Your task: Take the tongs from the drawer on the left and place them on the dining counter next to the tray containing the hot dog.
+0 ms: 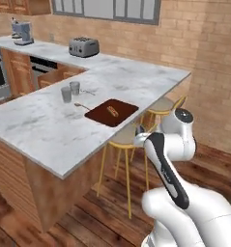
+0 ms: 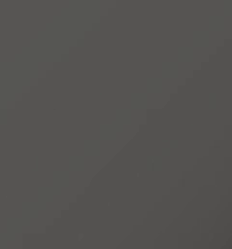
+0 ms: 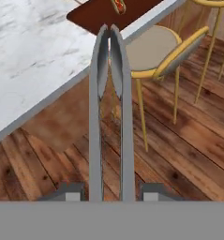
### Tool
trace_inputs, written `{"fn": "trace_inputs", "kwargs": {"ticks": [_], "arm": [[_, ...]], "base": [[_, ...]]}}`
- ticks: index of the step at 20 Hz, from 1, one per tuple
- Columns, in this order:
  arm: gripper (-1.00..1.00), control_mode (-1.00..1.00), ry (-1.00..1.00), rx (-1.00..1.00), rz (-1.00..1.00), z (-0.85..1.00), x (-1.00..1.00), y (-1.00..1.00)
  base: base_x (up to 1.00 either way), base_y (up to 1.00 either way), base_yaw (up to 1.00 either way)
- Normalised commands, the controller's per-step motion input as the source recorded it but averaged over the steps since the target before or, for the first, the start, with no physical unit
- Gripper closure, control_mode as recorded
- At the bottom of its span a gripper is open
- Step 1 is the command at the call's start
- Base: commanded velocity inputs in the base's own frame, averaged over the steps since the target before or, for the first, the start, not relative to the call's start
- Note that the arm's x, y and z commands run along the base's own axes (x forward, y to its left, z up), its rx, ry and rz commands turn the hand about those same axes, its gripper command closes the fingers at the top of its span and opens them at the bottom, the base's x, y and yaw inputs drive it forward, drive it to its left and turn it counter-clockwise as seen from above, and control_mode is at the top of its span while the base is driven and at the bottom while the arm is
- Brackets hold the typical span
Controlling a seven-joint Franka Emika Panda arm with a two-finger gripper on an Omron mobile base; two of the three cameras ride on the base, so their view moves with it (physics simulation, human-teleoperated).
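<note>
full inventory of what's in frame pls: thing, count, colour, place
tongs: 1, grey metal, held in the gripper, tips toward the tray
tray: 1, dark brown, on the dining counter near the stool side
hot dog: 1, orange-tan, on the tray
cups: 2, grey, left of the tray
dining counter: 1, white marble
stools: 2, yellow legs, beside the counter
toaster: 1, silver, back counter
coffee machine: 1, grey, far left
gripper: 1, shut on the tongs, above the wood floor
</note>
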Motion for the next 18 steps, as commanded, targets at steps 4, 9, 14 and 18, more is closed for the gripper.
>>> {"fn": "trace_inputs", "kwargs": {"ticks": [4,9,14,18], "arm": [[1.0,1.0,0.0,0.0,0.0,0.0,0.0,0.0],[1.0,1.0,0.0,0.0,0.0,0.0,0.0,0.0],[1.0,1.0,0.0,0.0,0.0,0.0,0.0,0.0],[1.0,1.0,0.0,0.0,0.0,0.0,0.0,0.0]], "base": [[0.32,-0.18,0.76],[0.48,0.0,0.71],[0.15,0.0,0.38],[0.41,-0.24,0.07]]}}
